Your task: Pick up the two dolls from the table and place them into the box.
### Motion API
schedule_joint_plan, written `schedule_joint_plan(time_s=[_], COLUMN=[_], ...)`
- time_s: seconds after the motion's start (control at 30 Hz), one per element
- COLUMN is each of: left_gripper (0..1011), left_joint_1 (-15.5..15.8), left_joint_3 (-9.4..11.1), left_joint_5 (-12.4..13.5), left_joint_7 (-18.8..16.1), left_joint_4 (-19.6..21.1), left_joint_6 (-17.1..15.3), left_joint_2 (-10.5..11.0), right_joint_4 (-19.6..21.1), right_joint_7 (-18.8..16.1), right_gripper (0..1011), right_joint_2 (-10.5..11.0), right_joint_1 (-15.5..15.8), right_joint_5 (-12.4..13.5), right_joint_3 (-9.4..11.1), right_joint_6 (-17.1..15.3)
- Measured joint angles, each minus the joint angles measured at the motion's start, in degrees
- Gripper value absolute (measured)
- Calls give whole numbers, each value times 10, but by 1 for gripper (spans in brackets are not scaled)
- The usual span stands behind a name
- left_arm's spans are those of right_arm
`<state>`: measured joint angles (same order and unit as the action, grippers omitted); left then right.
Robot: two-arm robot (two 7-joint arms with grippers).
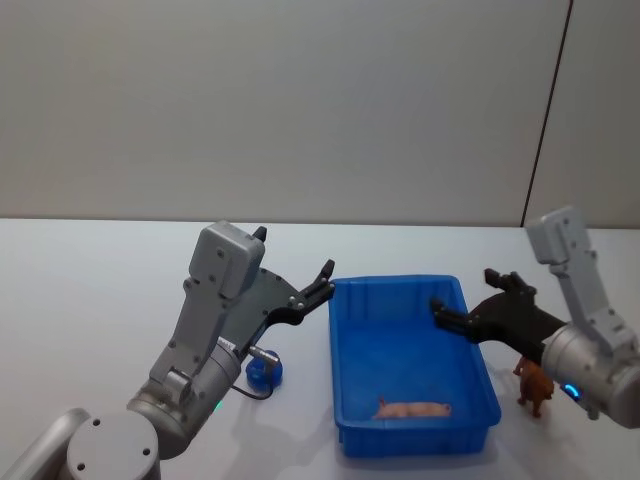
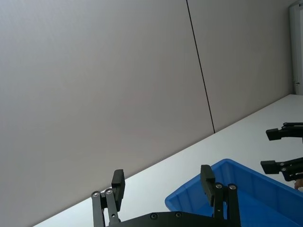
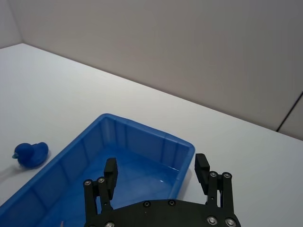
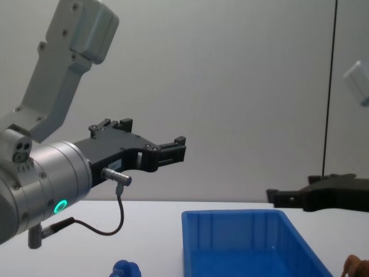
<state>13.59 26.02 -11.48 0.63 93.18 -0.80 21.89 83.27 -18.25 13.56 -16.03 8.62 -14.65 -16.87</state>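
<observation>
**Arm hardware, both sides**

Both arms: the left arm (image 1: pixel 200 340) and the right arm (image 1: pixel 585 300) have silver-grey cylindrical links, each with a boxy pale-grey housing. On the left wrist barrel, a green ring lamp (image 4: pixel 60 205) sits at 7 o'clock. A thin black cable (image 4: pixel 120 208) loops from a small metal plug (image 4: pixel 117 177). The left gripper (image 2: pixel 162 176) and the right gripper (image 3: pixel 156 163) have matt black plates and linkage fingers, with bright screw heads at the pivots. The right wrist has a teal lamp (image 1: pixel 570 390).

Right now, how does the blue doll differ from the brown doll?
The blue doll is rounded and duck-like; the brown doll is a standing, legged animal. The blue doll sits left of the box, the brown doll right of it. Both rest on the table, outside the box, with the left gripper and right gripper open in the air.
</observation>
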Motion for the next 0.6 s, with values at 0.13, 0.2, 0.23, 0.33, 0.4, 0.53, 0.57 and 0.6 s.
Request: schedule_joint_plan(time_s=[0.13, 0.2, 0.23, 0.33, 0.4, 0.53, 0.57, 0.6], left_gripper=[1001, 1002, 1002, 1002, 1002, 1001, 1001, 1002], left_joint_1=[0, 0, 0, 0, 0, 0, 0, 0], left_joint_3=[0, 0, 0, 0, 0, 0, 0, 0], left_joint_5=[0, 0, 0, 0, 0, 0, 0, 0], left_joint_7=[0, 0, 0, 0, 0, 0, 0, 0], left_joint_4=[0, 0, 0, 0, 0, 0, 0, 0], left_joint_6=[0, 0, 0, 0, 0, 0, 0, 0], left_joint_2=[0, 0, 0, 0, 0, 0, 0, 0], right_joint_4=[12, 19, 22, 32, 38, 50, 52, 53], right_joint_7=[16, 26, 29, 39, 45, 52, 53, 54], right_gripper=[1001, 1001, 1001, 1001, 1001, 1001, 1001, 1001], right_joint_2=[8, 14, 16, 25, 31, 41, 43, 46], right_joint_1=[11, 19, 23, 36, 45, 62, 65, 69], right_joint_5=[8, 14, 16, 22, 26, 32, 33, 34], right_joint_3=[7, 11, 13, 19, 22, 28, 29, 30], right_joint_6=[0, 0, 0, -3, -5, -10, -10, -11])
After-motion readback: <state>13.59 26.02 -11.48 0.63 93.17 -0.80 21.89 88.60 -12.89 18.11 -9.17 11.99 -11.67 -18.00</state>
